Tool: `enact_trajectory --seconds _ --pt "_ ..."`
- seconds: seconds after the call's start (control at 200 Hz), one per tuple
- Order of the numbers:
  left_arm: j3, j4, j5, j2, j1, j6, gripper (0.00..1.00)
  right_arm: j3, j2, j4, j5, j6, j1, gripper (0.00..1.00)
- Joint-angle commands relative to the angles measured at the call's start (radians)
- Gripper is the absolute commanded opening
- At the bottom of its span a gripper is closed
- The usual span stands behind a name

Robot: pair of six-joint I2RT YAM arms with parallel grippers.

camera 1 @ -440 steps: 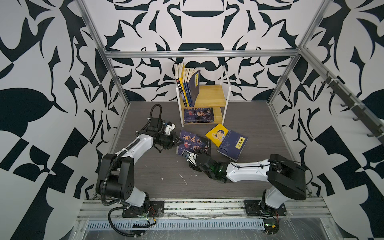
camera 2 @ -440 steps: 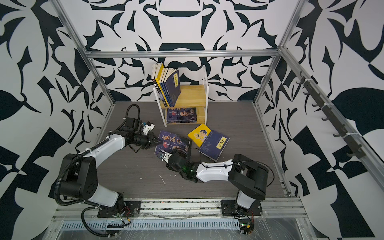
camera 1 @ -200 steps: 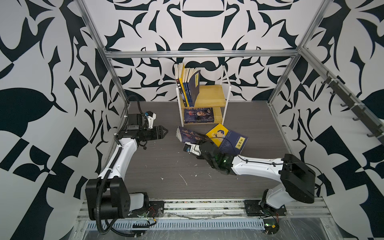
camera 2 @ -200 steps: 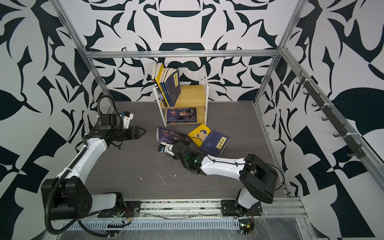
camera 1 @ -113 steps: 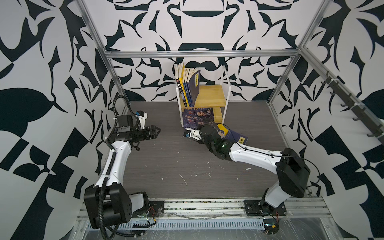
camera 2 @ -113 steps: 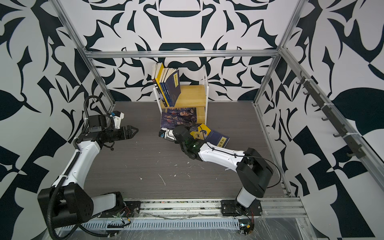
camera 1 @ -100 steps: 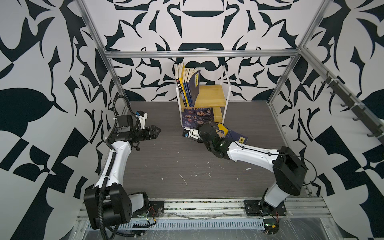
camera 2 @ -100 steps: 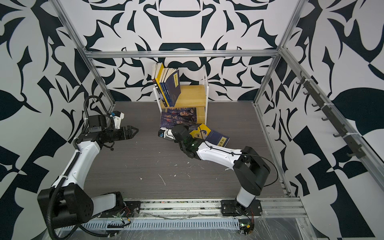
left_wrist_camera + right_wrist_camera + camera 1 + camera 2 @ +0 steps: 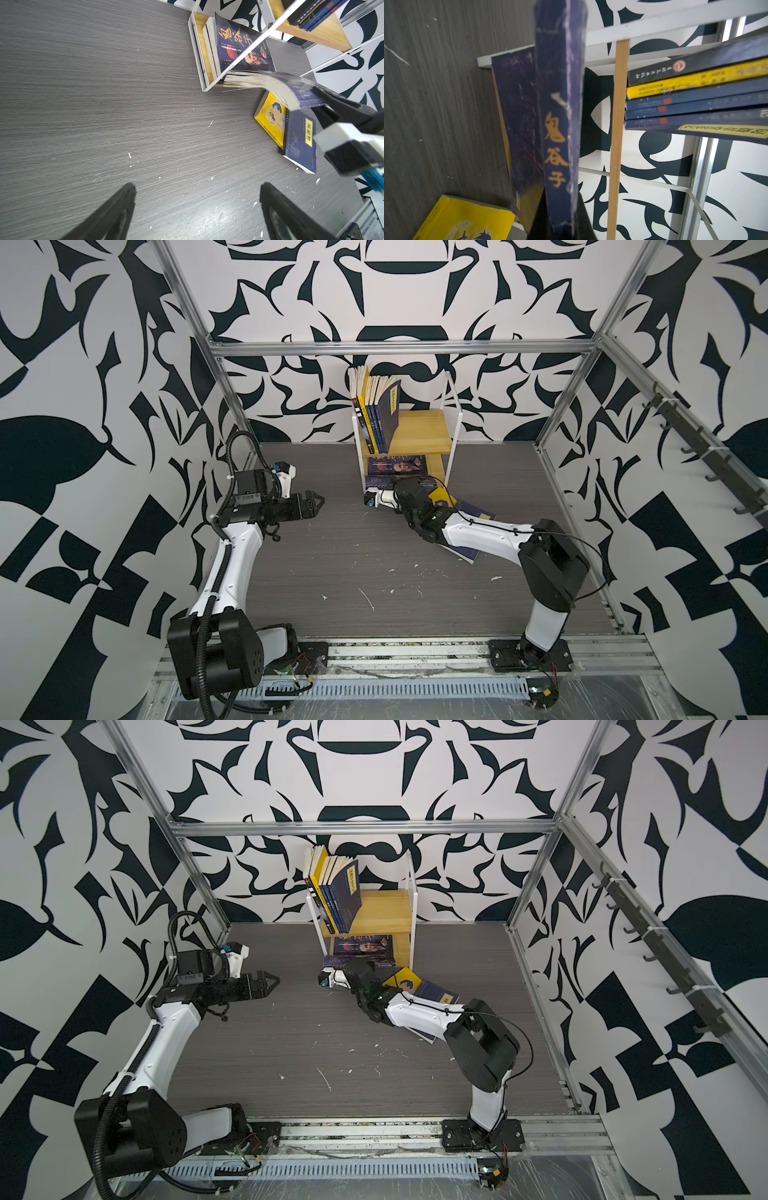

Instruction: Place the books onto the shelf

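Observation:
The shelf [image 9: 424,431] stands at the back middle in both top views. Several books [image 9: 378,414] lean upright on its upper board. A navy portrait book [image 9: 239,47] lies in the lower tier. My right gripper [image 9: 409,489] is shut on a second navy calligraphy book [image 9: 560,124], holding it at the front of the lower tier, its page edge [image 9: 270,87] against the white frame. A yellow book [image 9: 440,495] and a navy book with a yellow strip [image 9: 478,516] lie on the floor under the right arm. My left gripper [image 9: 320,502] hangs open and empty, well left of the shelf.
The dark wood-grain floor [image 9: 353,556] carries small white scraps. Aluminium frame posts [image 9: 232,398] and patterned walls close in the sides and back. The right side of the shelf's upper board [image 9: 386,911] is bare.
My right gripper carried the navy calligraphy book from the floor up to the shelf's lower tier. My left arm drew back to the left and its jaws spread wider.

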State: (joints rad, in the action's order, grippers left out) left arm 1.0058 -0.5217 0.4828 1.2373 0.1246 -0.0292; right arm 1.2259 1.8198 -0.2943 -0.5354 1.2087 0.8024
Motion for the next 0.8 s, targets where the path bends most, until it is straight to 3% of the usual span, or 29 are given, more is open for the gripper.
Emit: enact_trajectory --seconds 0.0,0.445,0.795 --pt "0.003 -0.022 0.015 -0.017 0.007 -0.002 0.98 0.070 -0.022 -0.148 -0.005 0.006 -0.022 0.00" --pt "-0.001 -0.014 0.021 -0.012 0.025 -0.016 1.00 0.133 -0.004 -0.180 0.039 0.055 -0.048 0.00" --pt "-0.004 -0.009 0.026 -0.012 0.028 -0.022 1.00 0.088 0.079 -0.271 0.037 0.070 -0.051 0.00"
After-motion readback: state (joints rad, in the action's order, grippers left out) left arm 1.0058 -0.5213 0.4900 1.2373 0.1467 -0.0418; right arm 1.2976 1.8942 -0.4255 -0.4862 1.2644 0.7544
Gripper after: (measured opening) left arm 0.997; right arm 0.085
